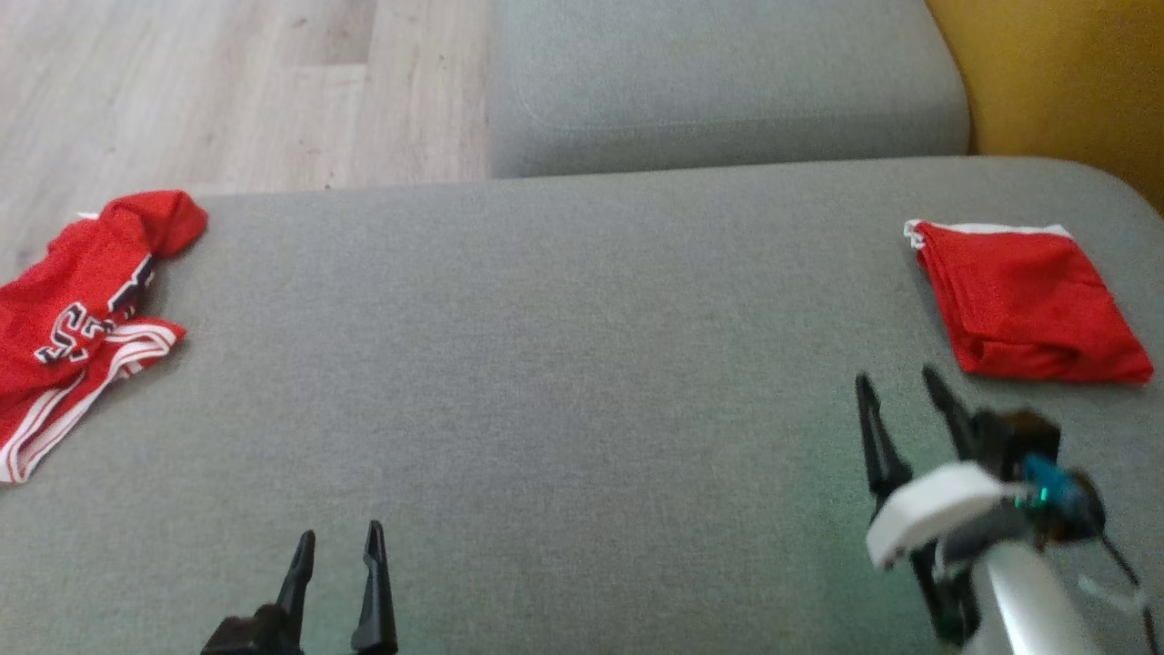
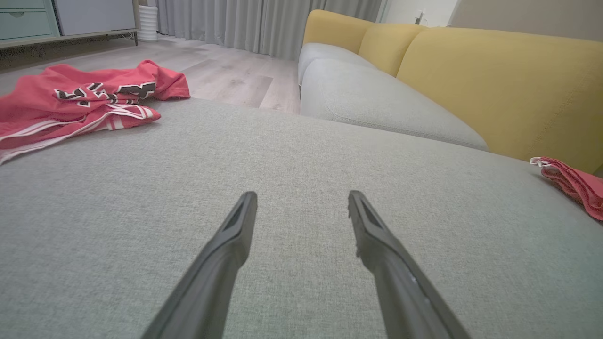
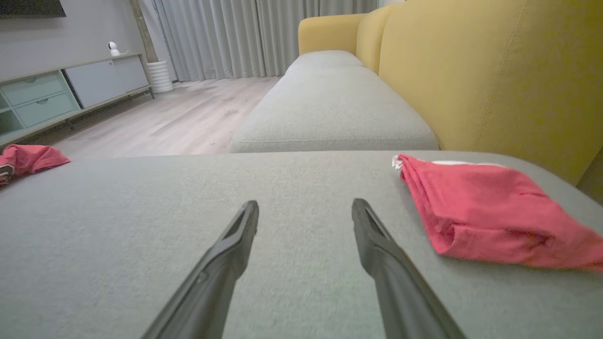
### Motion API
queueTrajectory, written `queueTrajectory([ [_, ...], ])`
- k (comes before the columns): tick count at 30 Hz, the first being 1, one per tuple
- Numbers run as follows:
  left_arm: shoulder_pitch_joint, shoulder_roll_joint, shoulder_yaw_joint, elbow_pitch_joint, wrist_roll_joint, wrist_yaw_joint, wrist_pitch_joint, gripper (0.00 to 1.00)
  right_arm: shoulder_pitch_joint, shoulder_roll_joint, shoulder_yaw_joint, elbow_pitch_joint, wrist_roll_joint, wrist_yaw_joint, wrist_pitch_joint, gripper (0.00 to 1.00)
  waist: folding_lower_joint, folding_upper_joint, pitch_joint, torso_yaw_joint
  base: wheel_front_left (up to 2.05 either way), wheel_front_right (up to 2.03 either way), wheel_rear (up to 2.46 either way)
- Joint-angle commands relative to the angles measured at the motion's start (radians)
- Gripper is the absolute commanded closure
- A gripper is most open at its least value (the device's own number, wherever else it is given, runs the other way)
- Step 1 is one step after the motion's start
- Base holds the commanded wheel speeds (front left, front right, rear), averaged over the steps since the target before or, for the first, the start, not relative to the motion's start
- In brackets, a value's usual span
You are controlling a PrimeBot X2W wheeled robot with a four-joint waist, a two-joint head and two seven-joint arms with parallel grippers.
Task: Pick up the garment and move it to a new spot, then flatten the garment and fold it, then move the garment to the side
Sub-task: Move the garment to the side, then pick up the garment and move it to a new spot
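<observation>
My left hand (image 1: 340, 532) and right hand (image 1: 896, 376) both hover spread and empty over the grey cushion (image 1: 546, 364). I count two red garments. The folded garment (image 1: 1028, 300) lies at the far right, just beyond my right hand, and looks finished. The crumpled jersey (image 1: 82, 318) at the left edge lies unfolded, so I judge its whole round remains.

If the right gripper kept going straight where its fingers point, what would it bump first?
Probably nothing soon. The right gripper points over bare grey cushion, passing left of the folded red garment. The next seat cushion lies farther along, but depth is hard to judge.
</observation>
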Motion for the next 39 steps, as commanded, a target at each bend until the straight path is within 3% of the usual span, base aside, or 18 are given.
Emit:
queueTrajectory([
  [1,-0.026,0.013,0.042,-0.027,-0.006,0.002,-0.013,0.0,0.003,0.007,0.039,-0.059,0.033,0.003,-0.016,0.0,0.0002,-0.0001,-0.015,0.012,0.0,0.0,0.0],
  [9,-0.004,0.007,0.042,-0.043,-0.018,0.01,-0.012,0.0,0.173,0.008,0.009,-0.146,0.068,0.003,-0.073,0.0,0.0002,-0.0001,-0.04,0.03,0.0,0.0,0.0],
  [32,-0.036,0.012,0.023,-0.025,-0.02,0.003,-0.01,0.0,0.206,0.008,0.053,-0.152,0.096,0.003,-0.06,0.0,0.0002,-0.0001,-0.051,0.042,0.0,0.0,0.0],
  [39,-0.06,0.019,0.017,-0.027,-0.01,0.007,-0.005,0.0,0.209,0.008,0.046,-0.153,0.095,0.003,-0.065,0.0,0.0002,-0.0001,-0.048,0.131,0.0,0.0,0.0],
])
